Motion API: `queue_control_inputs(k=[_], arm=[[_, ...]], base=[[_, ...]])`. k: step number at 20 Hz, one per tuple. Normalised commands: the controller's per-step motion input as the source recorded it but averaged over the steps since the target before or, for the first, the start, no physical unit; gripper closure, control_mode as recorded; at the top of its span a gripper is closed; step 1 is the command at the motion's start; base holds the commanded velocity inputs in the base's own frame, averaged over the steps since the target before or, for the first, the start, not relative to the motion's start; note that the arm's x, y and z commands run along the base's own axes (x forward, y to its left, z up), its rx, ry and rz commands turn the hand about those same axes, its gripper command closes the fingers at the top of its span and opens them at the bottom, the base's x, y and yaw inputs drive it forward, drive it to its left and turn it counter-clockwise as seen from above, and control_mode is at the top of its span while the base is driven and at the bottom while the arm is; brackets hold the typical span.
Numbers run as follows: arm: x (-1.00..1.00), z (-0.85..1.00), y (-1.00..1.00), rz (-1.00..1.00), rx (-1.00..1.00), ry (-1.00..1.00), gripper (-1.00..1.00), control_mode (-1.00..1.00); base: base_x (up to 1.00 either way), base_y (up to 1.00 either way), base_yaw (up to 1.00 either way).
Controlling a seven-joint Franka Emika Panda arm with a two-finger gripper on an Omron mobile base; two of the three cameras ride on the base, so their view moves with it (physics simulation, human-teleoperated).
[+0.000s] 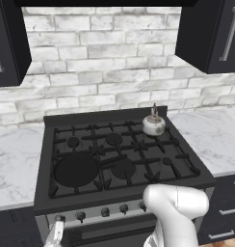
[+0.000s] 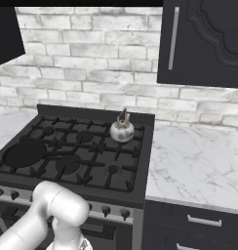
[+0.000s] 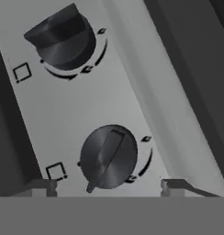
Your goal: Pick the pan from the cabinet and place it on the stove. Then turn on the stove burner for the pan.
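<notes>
The black pan (image 1: 75,170) (image 2: 24,153) lies flat on the front left burner of the stove (image 1: 105,116) (image 2: 91,111), its thin handle pointing toward the stove's middle. In the hand view my gripper (image 3: 107,188) is open right in front of the stove's light front panel. A dark round knob (image 3: 108,157) stands between and just beyond the two fingertips (image 3: 40,186), which are spread wider than the knob and do not touch it. A second knob (image 3: 63,41) sits further along the panel. The black wall cabinet (image 1: 211,34) (image 2: 204,41) hangs at the upper right, doors shut.
A small silver kettle (image 1: 153,124) (image 2: 122,130) stands on the back right burner. White marble counters (image 1: 211,140) (image 2: 194,161) flank the stove. A row of small knobs (image 1: 105,212) (image 2: 105,210) lines the stove front, with dark drawers (image 2: 204,222) to the right.
</notes>
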Motion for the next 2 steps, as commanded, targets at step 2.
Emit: queue_control_inputs(k=[2], arm=[[-0.32,0.0,0.48,0.04,-0.14,0.04,-1.0,-1.0]], base=[[0.0,0.0,0.0]])
